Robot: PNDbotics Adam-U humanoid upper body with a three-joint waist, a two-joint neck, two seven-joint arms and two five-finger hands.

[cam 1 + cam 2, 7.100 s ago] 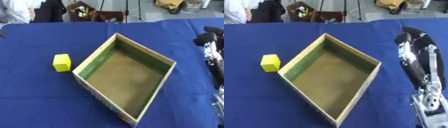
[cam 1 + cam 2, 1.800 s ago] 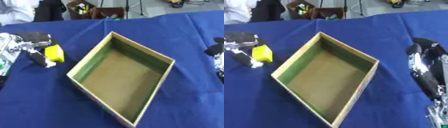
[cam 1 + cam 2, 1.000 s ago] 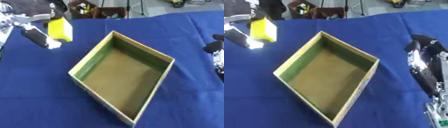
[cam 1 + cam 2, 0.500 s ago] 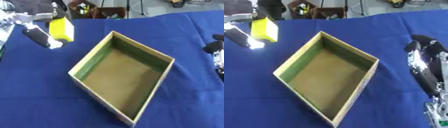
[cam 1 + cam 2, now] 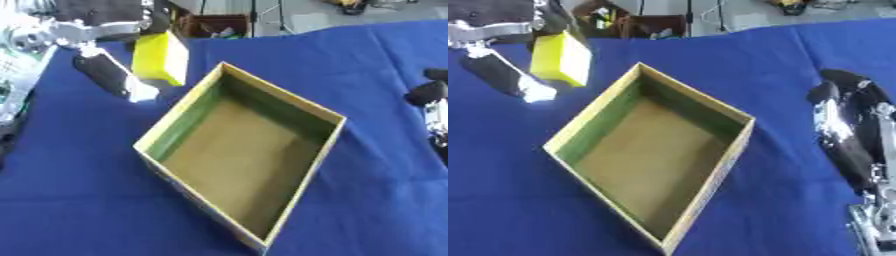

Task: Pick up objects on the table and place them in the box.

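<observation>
1. The box [image 5: 241, 165] sits open on the blue bench [image 5: 79, 200], nothing inside.
2. The right hand [image 5: 846, 130] rests idle, fingers relaxed.
3. The left hand [image 5: 101, 37] pinches the yellow block [image 5: 160, 57], lifted off the bench and now nearing the box's far-left rim; release comes next.

Yellow block [image 5: 160, 57]: bright, box-shaped, held up off the blue cloth, tilted, just beyond the box's upper-left wall, close to its far corner. Not inside the box.

Box [image 5: 322, 152]: open-topped, rectangular, cardboard-brown floor, pale tan rim, inner left wall green. Turned diamond-wise, one corner toward the far edge, one toward the near edge. Flat on the cloth, middle of the view. Nothing inside.
</observation>
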